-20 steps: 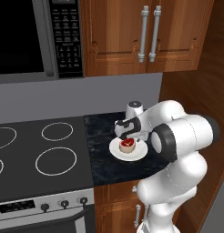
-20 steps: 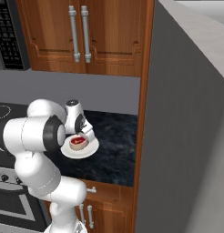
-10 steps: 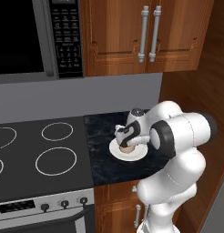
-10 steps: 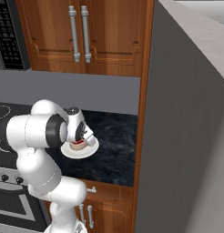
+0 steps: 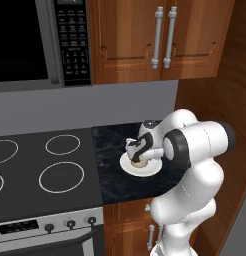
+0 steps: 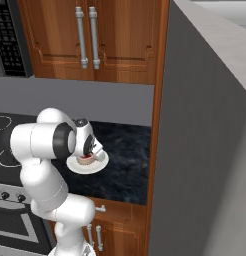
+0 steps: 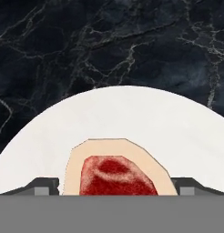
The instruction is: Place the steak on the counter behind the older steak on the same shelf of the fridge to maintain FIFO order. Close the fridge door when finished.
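The robot's pincer is lowered over the steak, which lies on a white plate on the black bench, at the 3 o'clock side of the stovetop. The two fingertips stand apart, one on either side of the meat; whether they touch it cannot be told. The grey fridge rises at 3 o'clock.
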### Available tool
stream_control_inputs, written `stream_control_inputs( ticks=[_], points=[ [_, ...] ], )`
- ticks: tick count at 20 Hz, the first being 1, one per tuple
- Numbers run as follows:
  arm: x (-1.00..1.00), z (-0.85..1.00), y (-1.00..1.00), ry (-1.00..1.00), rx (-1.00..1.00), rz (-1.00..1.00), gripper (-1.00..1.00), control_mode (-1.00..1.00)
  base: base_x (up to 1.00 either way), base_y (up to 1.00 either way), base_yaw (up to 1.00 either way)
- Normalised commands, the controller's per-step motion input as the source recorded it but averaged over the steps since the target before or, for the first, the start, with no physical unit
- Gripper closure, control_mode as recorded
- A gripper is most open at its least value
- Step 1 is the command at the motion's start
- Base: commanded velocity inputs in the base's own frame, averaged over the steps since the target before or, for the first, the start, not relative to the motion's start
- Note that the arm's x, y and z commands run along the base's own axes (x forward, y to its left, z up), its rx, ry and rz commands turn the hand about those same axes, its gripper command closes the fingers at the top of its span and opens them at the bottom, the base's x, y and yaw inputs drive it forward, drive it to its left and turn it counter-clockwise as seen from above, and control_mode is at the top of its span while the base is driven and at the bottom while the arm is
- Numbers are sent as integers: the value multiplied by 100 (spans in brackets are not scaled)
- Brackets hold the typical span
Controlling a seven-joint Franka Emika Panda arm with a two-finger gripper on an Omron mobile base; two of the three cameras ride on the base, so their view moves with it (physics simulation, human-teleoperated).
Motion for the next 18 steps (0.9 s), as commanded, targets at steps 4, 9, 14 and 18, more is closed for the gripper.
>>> stream_control_inputs(
  ticks=[4,9,14,18],
  points=[
    [-3,0,1,-1,0,0,100,-100,0,0,0],
    [-34,38,0,-20,0,0,100,-100,0,0,0],
    [-67,85,0,-20,0,0,100,-100,0,0,0],
    [-86,80,4,-13,3,0,100,-100,0,0,0]
  ],
)
